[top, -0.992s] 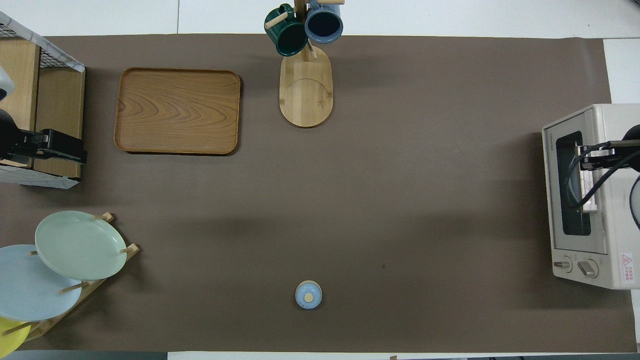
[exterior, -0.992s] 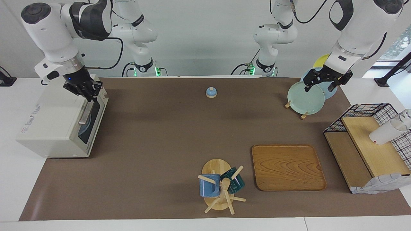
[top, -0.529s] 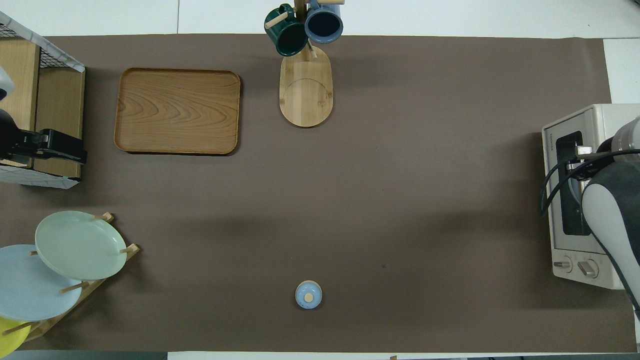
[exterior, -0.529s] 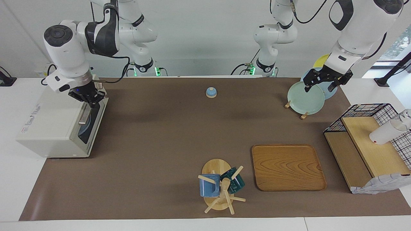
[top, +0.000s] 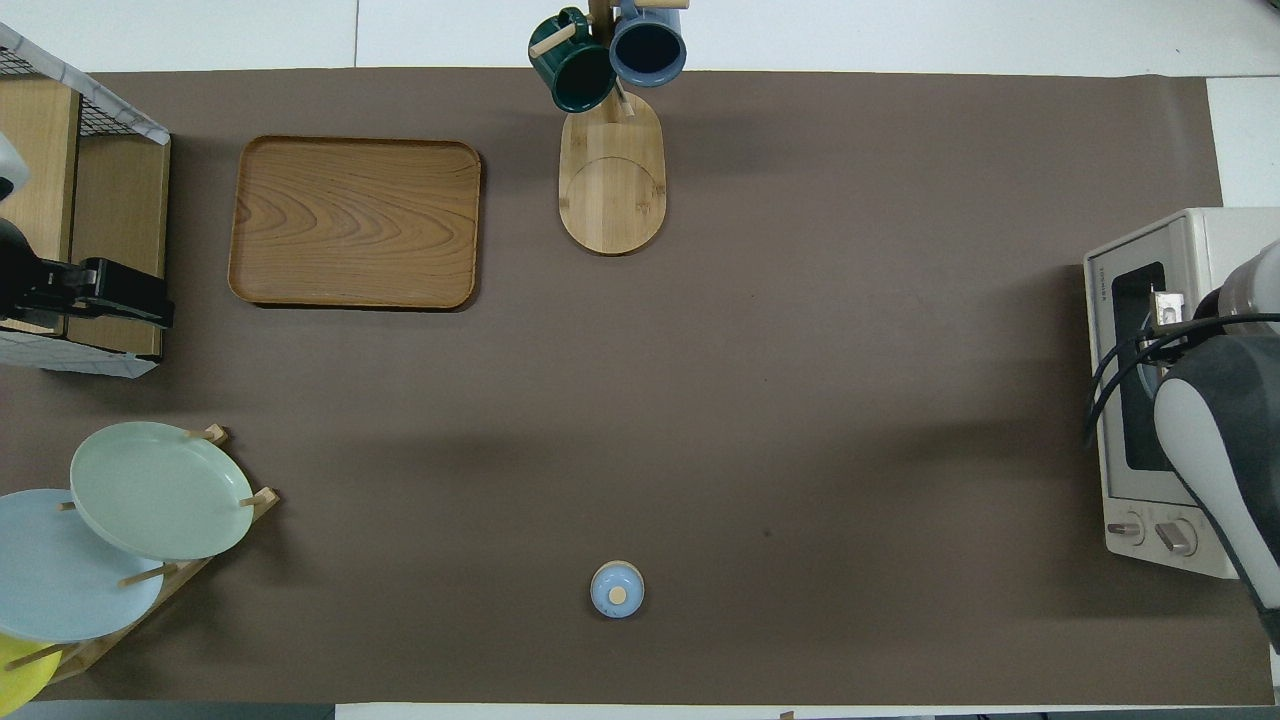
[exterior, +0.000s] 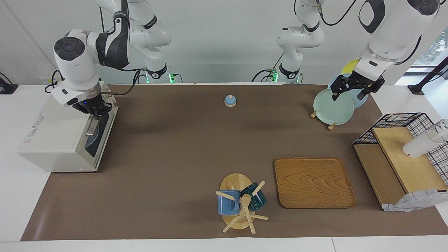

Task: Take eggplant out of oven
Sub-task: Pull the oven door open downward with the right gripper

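The right gripper [exterior: 95, 111], lower than a second earlier at upper left of the facing view, is shut at the oven [exterior: 59, 140] door handle [exterior: 93, 125]. The left gripper [exterior: 353, 91] waits spread wide, empty, near the plates [exterior: 332, 106]. Eggplant unseen.

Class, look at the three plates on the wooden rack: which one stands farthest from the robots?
The pale green plate. It stands at the rack's outer end, in front of the light blue plate and the yellow plate.
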Controlling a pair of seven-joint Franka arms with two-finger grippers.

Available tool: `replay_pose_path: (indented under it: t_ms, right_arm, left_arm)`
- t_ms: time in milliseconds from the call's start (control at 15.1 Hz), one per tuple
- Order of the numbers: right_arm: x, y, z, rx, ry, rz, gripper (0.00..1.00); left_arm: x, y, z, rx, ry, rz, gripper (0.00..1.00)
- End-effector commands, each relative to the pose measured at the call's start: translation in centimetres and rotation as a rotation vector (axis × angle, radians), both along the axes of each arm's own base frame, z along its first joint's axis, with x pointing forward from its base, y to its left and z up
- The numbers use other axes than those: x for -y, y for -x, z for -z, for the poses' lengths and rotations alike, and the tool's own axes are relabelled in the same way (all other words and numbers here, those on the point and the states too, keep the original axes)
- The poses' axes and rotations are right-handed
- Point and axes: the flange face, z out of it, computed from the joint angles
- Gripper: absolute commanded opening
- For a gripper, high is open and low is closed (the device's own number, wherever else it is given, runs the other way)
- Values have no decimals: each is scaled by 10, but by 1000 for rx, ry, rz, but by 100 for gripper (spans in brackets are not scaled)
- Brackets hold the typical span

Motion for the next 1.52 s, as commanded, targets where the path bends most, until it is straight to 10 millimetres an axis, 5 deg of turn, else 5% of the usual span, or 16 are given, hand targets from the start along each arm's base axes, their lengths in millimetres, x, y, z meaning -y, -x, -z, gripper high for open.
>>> replay_pose_path:
  t_ms: [0, 529, 860, 1455]
  right_arm:
    - [16, 8, 14, 12, 6, -23, 0]
    - [-7, 4, 26, 37, -21, 26, 0]
    - [-52, -7, 84, 105, -108, 58, 0]
    - [-60, -22, 156, 114, -180, 117, 0]
  left_arm:
    - [-1, 3, -4, -9, 5, -6, 100]
    - [-1, 3, -4, -9, 5, -6, 100]
    - [-1, 4, -5, -7, 5, -6, 100]
    - [-1, 4, -5, -7, 5, -6, 100]
